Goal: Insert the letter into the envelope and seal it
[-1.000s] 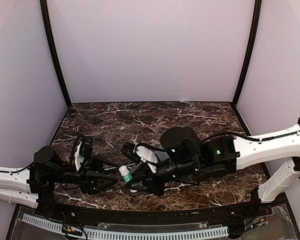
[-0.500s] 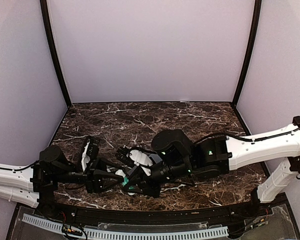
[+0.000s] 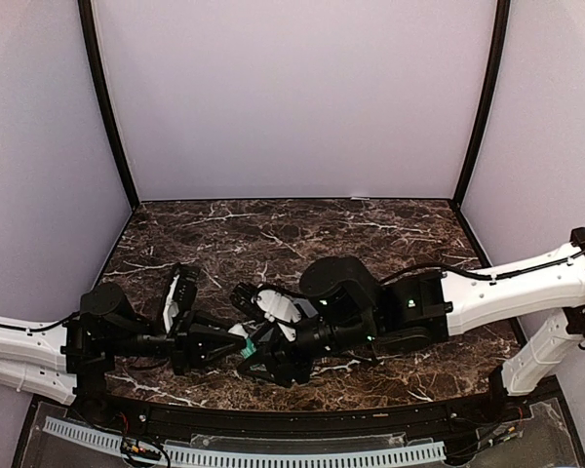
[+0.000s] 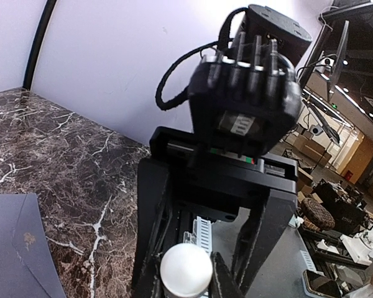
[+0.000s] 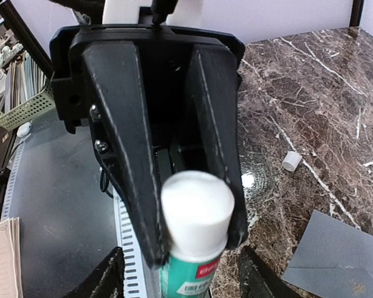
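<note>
Left hand (image 5: pixel 193 239) pinches the glue stick (image 5: pixel 196 208) just below its white end, both fingers pressed to its sides, over the bench's (image 5: pixel 311 93) 7 o'clock edge. Right hand (image 5: pixel 181 279) faces it, fingers spread and off the tube. The envelope (image 5: pixel 339 261) lies flat at 2 o'clock of the stick; a small white cap (image 5: pixel 291 161) lies near the envelope.

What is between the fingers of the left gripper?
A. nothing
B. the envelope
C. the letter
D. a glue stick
D: in the right wrist view the glue stick with its white top sits between the two black fingers of the left gripper, which press on it from both sides.
</note>
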`<move>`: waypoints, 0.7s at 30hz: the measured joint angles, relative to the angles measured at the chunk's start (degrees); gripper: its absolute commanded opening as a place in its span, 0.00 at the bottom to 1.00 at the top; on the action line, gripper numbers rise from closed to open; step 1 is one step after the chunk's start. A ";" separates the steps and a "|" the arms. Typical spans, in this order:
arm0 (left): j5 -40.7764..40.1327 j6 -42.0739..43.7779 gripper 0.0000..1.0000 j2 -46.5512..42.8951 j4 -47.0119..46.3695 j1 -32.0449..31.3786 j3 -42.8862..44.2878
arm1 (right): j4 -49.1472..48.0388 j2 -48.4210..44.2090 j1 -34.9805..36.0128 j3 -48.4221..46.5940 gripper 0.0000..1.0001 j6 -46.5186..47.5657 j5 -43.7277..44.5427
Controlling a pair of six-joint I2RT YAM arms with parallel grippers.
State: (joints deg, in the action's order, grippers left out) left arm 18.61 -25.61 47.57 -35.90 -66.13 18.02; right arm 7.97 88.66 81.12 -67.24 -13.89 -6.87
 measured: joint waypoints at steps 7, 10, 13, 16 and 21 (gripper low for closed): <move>-7.26 -5.60 0.00 0.17 -4.66 0.00 -0.17 | -18.38 -5.99 0.28 14.84 0.67 0.98 7.85; -12.09 -8.66 0.00 1.66 -7.72 0.00 -0.17 | -27.69 -7.32 0.35 20.22 0.67 2.58 12.61; -17.38 -11.98 0.00 4.22 -9.16 0.00 0.15 | -37.07 -7.45 0.52 23.71 0.68 5.90 17.11; -21.27 -14.80 0.00 6.75 -9.25 0.00 1.97 | -47.89 -6.64 0.83 25.92 0.68 10.99 21.51; -25.22 -18.67 0.00 9.38 -9.70 0.02 6.58 | -62.66 -1.68 1.49 26.10 0.67 19.63 26.21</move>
State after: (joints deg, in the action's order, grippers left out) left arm -6.61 -44.27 56.95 -45.60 -66.11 24.60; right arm -54.70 86.98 82.61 -41.15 5.74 19.33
